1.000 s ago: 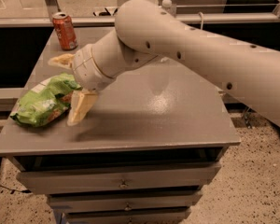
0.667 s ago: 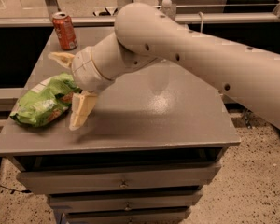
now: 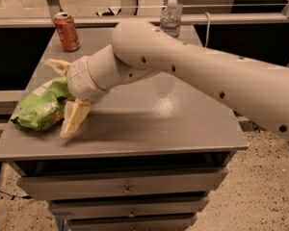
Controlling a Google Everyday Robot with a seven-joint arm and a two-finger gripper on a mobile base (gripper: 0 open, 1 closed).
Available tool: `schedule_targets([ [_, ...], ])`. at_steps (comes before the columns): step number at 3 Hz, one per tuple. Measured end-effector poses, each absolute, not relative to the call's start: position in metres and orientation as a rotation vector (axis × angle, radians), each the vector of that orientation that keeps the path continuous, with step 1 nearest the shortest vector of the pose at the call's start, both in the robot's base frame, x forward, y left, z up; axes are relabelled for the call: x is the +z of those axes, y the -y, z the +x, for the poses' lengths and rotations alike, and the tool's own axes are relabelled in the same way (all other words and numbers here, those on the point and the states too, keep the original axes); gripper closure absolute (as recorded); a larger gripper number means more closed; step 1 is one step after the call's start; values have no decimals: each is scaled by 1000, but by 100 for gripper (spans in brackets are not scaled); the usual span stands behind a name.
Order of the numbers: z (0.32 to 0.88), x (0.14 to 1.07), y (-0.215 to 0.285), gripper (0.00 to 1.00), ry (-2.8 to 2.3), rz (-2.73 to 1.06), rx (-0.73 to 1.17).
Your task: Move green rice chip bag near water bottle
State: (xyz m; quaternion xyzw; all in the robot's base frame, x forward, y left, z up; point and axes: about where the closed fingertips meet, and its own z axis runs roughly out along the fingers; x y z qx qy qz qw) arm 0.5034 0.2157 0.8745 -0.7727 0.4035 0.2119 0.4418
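The green rice chip bag (image 3: 40, 108) lies crinkled at the left edge of the grey table (image 3: 173, 124). My gripper (image 3: 62, 93) is open at the bag's right end. One finger (image 3: 57, 65) is on the bag's far side and the other finger (image 3: 74, 119) is on its near side, resting low by the table top. The water bottle (image 3: 171, 16) stands at the table's back edge, its lower part hidden behind my arm (image 3: 192, 76).
An orange-red soda can (image 3: 67, 32) stands at the back left corner. The table has drawers (image 3: 127, 189) below its front edge. A glass-topped rail runs behind the table. Speckled floor lies to the right.
My arm has dropped lower, so the water bottle behind it now shows. The gripper has shifted slightly down and left around the bag's end. The bag has not moved.
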Motion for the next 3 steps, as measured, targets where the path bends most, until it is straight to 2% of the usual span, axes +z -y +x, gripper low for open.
schedule_targets([
  [1, 504, 863, -225, 18, -1029, -1899, 541],
  [3, 505, 851, -229, 65, -1094, -1863, 546],
])
